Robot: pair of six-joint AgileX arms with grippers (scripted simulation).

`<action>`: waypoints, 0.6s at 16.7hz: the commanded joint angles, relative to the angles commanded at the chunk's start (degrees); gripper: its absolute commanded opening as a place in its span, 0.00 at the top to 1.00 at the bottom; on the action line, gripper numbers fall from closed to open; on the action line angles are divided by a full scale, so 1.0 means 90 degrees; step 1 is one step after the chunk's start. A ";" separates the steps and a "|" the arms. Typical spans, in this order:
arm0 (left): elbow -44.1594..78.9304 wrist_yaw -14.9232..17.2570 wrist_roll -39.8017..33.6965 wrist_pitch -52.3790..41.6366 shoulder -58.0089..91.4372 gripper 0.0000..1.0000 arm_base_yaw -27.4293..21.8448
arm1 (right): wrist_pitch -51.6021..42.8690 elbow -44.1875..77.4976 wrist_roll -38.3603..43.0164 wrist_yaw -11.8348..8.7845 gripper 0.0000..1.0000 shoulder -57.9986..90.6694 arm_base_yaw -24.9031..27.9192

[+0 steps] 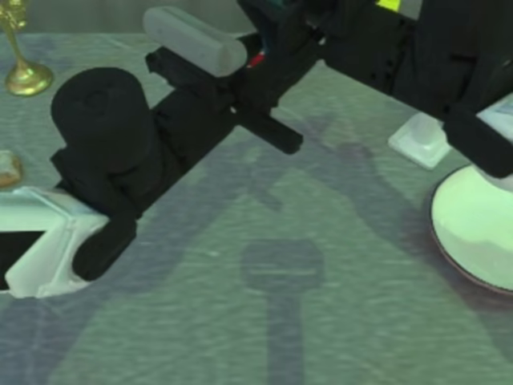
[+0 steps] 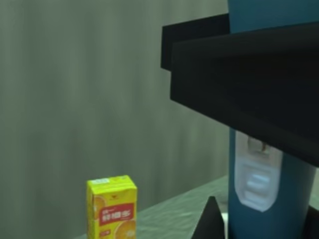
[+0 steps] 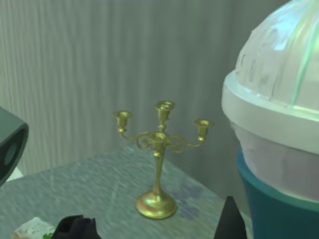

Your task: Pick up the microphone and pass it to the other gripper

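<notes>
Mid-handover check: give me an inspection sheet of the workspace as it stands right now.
Surface: grey-green table, crossed by arm shadows.
Job's things: microphone, teal handle and white head, between both grippers; mostly hidden under the arms from above.
Clutter: gold candelabra far left; orange juice carton; white plate and small white box at right; white tray at left.
Grippers: left gripper at the handle; right gripper across the handle; grip of either cannot be judged.
Cables: nothing seen.
Surroundings: pale ribbed wall behind the table.
</notes>
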 joint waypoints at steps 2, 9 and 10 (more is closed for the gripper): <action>0.0000 0.0000 0.0000 0.0000 0.0000 0.55 0.0000 | 0.0000 0.0000 0.0000 0.0000 1.00 0.0000 0.0000; 0.0000 0.0000 0.0000 0.0000 0.0000 0.02 0.0000 | 0.0000 0.0000 0.0000 0.0000 1.00 0.0000 0.0000; 0.0000 0.0000 0.0000 0.0000 0.0000 0.00 0.0000 | 0.0000 0.0000 0.0000 0.0000 1.00 0.0000 0.0000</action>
